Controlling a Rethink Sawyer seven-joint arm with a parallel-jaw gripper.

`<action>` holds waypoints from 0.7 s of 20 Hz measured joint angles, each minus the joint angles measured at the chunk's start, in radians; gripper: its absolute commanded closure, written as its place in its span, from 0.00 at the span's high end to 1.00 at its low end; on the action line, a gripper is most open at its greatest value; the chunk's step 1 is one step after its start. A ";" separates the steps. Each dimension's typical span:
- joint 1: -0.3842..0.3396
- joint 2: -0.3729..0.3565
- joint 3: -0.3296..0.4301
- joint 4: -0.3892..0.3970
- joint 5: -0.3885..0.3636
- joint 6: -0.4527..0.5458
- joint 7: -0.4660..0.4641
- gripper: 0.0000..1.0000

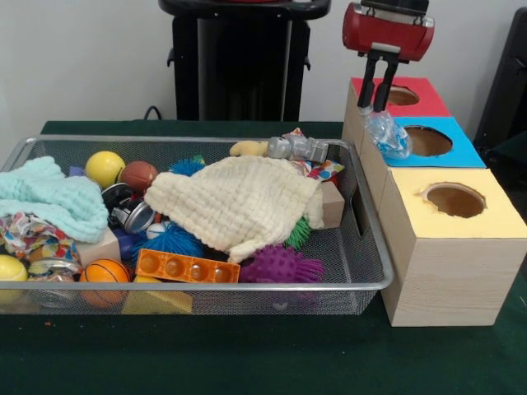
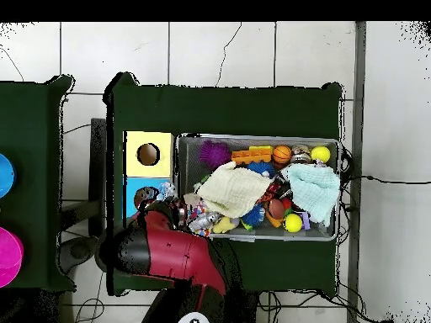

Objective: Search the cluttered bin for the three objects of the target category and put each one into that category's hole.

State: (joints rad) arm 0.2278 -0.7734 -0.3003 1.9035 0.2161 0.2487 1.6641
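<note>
My gripper (image 1: 375,105) hangs at the upper right, shut on a crumpled clear plastic piece with blue marks (image 1: 387,134). The piece dangles at the left edge of the boxes, where the red-topped box (image 1: 428,105) meets the blue-topped box (image 1: 465,152). The red top's round hole (image 1: 402,96) lies just right of the fingers (image 1: 384,86). The wire mesh bin (image 1: 206,286) stands left of the boxes, full of clutter. In the overhead view the arm (image 2: 168,252) covers the red-topped box, and the bin (image 2: 257,139) lies to its right.
The blue top's hole (image 1: 428,141) and the yellow top's hole (image 1: 454,200) lie nearer the camera. In the bin are a cream cloth (image 1: 239,202), a mint cloth (image 1: 49,197), a purple spiky ball (image 1: 280,265), an orange brick (image 1: 185,267) and several balls.
</note>
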 measured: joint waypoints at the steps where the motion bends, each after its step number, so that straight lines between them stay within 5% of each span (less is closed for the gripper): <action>1: 0.002 0.000 0.000 0.002 0.004 0.000 0.000 0.00; 14: 0.047 0.000 0.000 0.060 0.061 -0.073 0.000 0.00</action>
State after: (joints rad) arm 0.2750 -0.7734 -0.3003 1.9631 0.2767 0.1754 1.6641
